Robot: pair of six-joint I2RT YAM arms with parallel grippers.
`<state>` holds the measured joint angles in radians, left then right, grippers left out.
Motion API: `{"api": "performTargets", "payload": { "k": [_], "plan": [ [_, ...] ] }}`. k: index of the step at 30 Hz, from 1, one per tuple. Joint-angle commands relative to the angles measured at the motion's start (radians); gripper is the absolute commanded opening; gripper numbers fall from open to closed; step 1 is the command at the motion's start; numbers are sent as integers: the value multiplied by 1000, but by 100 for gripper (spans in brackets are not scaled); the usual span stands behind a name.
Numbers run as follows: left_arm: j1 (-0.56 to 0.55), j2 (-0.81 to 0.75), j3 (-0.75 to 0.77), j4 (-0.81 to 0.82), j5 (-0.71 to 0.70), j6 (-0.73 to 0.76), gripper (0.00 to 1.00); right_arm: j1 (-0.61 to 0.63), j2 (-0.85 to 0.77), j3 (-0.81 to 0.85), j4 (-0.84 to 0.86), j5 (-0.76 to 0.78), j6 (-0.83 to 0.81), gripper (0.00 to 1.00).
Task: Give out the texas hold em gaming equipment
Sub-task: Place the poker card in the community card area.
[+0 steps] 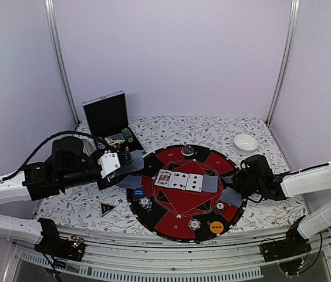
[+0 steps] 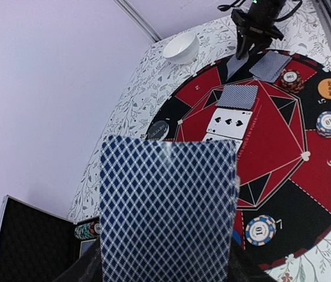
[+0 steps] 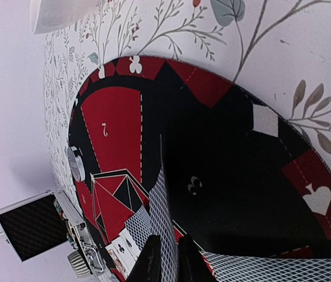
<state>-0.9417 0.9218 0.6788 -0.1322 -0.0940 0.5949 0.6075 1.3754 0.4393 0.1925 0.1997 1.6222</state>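
— What are the two hands holding?

— The left gripper (image 1: 120, 163) is part open around the left card (image 2: 168, 205). It's held back-up over the left rim of the mat (image 1: 171, 226). From the wrist the blue diamond back covers the lower middle of the view, so the fingers are hidden under it.

— And the right?

— The right gripper (image 3: 166, 261) is pinched narrow on the right card (image 3: 161, 211), which stands on edge over the black sector by the "3". Another card, the flat card (image 3: 271, 267), lies just beside it on the mat.

— How are the cards going to handle?

— I'd say each one is featherlight, thin and slick. It'll bow if squeezed hard and slide out if held loosely.

— So where do you take hold?

— By a short edge or a corner, with the pads flat on both faces, much like the right one now. Once a card lies flat on the mat there's no edge to get under, so it's best set down with the grip kept until it touches.

— What about the rest of the gear?

— The face-up cards (image 1: 180, 181) are in a row at the centre. Chips (image 1: 146, 203) are dotted round the ring, and those look stiffer and heavier, so they should be easier to grip by the rim. The orange button (image 1: 216, 227) sits at the near edge, and the black marker (image 1: 107, 207) is off the mat on the left.
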Motion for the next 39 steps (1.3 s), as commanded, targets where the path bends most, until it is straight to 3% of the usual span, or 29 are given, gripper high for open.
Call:
{"api": "performTargets", "payload": {
  "k": [1,14,20,39],
  "plan": [
    [-12,-18,4,27,8,-5,54,18,14,18,19,8,1,13],
    [-11,-15,4,27,11,-6,54,57,0,-3,48,-8,22,18],
    [-11,-19,4,26,11,-6,54,57,-11,-31,45,-21,36,4],
    [-11,-23,3,27,16,-7,54,91,-9,-34,44,-17,49,2]
  ]
}}
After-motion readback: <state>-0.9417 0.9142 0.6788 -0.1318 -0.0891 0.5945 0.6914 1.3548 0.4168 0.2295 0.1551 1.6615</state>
